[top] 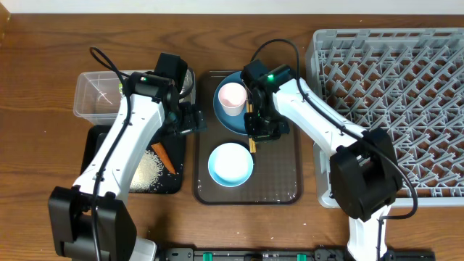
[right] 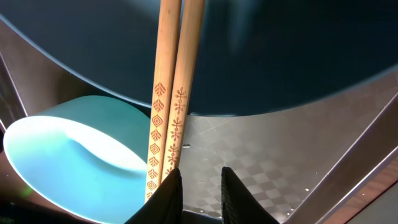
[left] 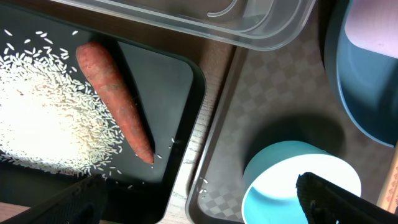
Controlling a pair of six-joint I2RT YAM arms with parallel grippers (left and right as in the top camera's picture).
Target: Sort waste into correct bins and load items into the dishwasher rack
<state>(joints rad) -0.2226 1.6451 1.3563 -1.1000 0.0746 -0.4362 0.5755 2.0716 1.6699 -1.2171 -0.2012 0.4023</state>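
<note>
Wooden chopsticks [right: 174, 93] just outside the slightly parted right hand [right: 200, 190]

Your wooden table [top: 43, 58] carries a clear plastic tub [top: 90, 90] and a black tub [top: 93, 145] at left. A brown tray [top: 279, 177] sits mid-table, and the grey dishwasher rack [top: 406, 87] at right.

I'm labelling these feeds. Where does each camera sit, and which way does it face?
Overhead: above the table, looking straight down; left arm and right arm both show.
Left wrist: on the left arm, looking down at carrot and rice in the black tub; own fingertips at bottom.
Right wrist: on the right arm, looking along its fingers at the chopsticks and blue plate.
Shared: all three show the pale blue bowl.
</note>
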